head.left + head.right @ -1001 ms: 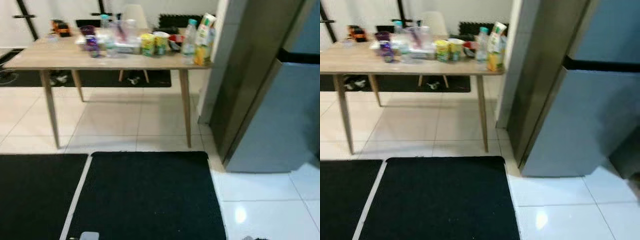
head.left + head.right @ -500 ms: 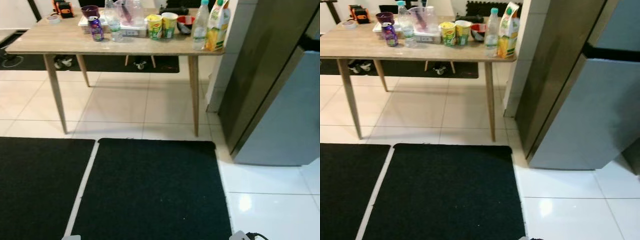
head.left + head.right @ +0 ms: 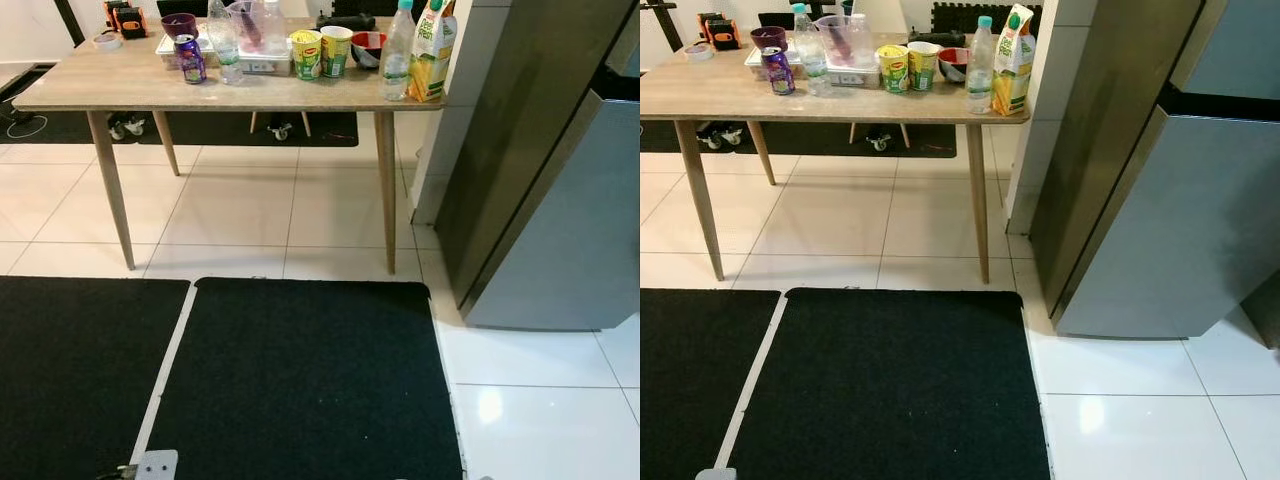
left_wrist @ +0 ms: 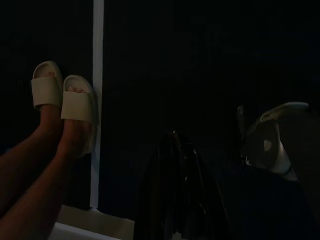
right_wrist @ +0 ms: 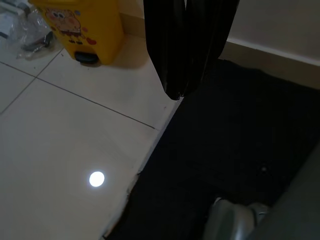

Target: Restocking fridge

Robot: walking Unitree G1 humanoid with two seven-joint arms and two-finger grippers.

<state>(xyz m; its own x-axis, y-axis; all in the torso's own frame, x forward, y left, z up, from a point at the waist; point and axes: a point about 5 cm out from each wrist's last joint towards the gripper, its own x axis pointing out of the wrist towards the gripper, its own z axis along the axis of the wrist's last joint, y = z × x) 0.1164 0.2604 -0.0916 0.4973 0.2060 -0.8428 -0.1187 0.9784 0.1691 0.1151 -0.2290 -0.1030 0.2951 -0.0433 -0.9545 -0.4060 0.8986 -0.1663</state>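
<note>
On table (image 3: 150, 85) beside fridge (image 3: 560, 200): juice carton (image 3: 432, 50); both grippers hang closed, empty

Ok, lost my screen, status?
Both hands idle, shut, low over the mats. Groceries on table, juice carton nearest the closed fridge. A person's feet behind.

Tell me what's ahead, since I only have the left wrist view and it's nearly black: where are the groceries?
Observer: On a wooden table straight ahead, beyond a black mat.
Operator: And the fridge?
Observer: The fridge stands just right of the table, and its doors look closed.
Operator: Which item sits closest to it?
Observer: A juice carton, upright at the table's right end.
</note>
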